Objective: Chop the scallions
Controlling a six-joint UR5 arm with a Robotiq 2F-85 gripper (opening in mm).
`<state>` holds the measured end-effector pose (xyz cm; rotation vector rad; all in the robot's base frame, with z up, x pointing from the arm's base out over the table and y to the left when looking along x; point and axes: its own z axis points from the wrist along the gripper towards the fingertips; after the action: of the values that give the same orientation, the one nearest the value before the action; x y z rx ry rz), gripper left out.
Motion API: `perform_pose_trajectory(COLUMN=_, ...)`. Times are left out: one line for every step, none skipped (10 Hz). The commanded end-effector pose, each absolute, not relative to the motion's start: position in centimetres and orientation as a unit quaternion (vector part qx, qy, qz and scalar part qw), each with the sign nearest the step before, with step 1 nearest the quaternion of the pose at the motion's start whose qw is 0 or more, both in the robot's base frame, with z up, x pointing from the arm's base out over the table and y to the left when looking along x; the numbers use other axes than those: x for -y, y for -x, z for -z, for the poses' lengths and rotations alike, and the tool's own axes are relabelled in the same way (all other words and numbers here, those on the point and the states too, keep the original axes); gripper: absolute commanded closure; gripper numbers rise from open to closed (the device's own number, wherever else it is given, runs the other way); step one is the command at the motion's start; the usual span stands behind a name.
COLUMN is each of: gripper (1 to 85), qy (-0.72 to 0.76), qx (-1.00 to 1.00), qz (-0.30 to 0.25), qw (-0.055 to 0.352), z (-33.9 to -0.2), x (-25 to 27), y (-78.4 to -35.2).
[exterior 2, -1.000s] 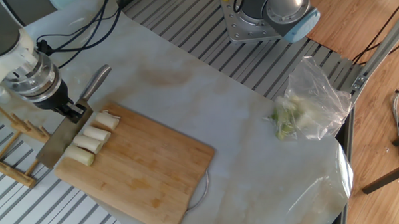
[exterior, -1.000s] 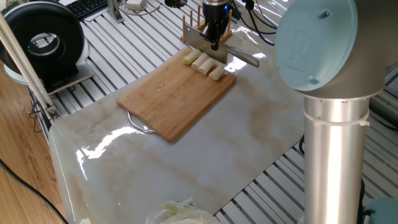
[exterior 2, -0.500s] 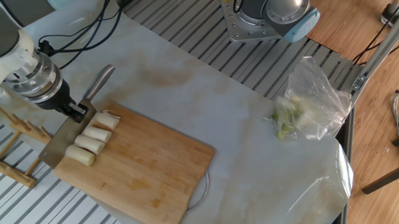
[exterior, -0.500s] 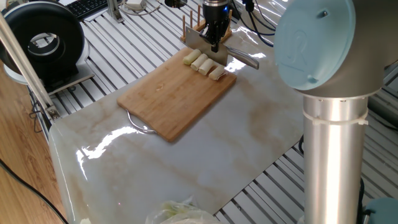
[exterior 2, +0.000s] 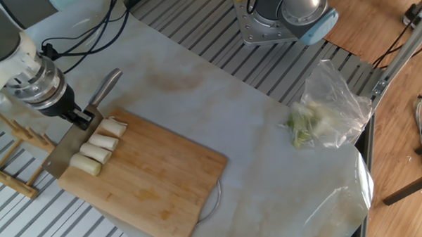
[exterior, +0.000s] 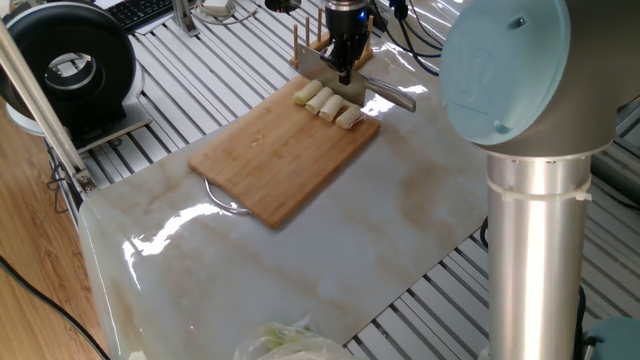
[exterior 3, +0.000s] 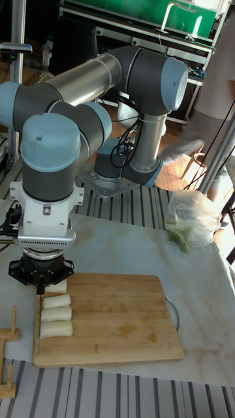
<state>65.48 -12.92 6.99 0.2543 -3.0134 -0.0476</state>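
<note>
The scallions lie as several short cream-white chunks in a row along the far edge of a bamboo cutting board. They also show in the other fixed view and the tall view. My gripper is shut on a cleaver-like knife. Its blade stands upright right behind the row of chunks, and its metal handle sticks out to the side. In the tall view the blade is edge-on and hard to make out.
A wooden rack stands just behind the knife at the board's edge. A clear plastic bag of pale leafy greens lies at the near side of the marble sheet. The arm's base and cables are nearby.
The gripper and knife have shifted very slightly sideways behind the chunks. The chunks and board have not moved.
</note>
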Motion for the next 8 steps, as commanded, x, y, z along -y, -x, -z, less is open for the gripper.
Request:
perform_pose_trajectory(gripper=84.7, qy=-0.073, qx=0.995, qz=0.026, qw=0.055, z=-7.06, x=12.43, y=-65.63)
perform_pose_trajectory(gripper=84.7, qy=-0.071, qx=0.996, qz=0.024, qw=0.054, z=-7.05, x=12.57, y=-65.63)
perform_pose_trajectory(gripper=84.7, qy=-0.069, qx=0.996, qz=0.027, qw=0.055, z=-7.09, x=12.42, y=-65.58)
perform_pose_trajectory(gripper=84.7, qy=-0.065, qx=0.996, qz=0.035, qw=0.058, z=-7.16, x=12.01, y=-65.43)
perform_pose_trajectory(gripper=84.7, qy=-0.066, qx=0.995, qz=0.035, qw=0.058, z=-7.17, x=12.01, y=-65.39)
perform_pose_trajectory(gripper=84.7, qy=-0.068, qx=0.995, qz=0.034, qw=0.058, z=-7.19, x=12.03, y=-65.39)
perform_pose_trajectory(gripper=84.7, qy=-0.07, qx=0.995, qz=0.033, qw=0.058, z=-7.18, x=12.0, y=-65.45)
perform_pose_trajectory(gripper=84.7, qy=-0.074, qx=0.995, qz=0.028, qw=0.056, z=-7.14, x=12.22, y=-65.62)
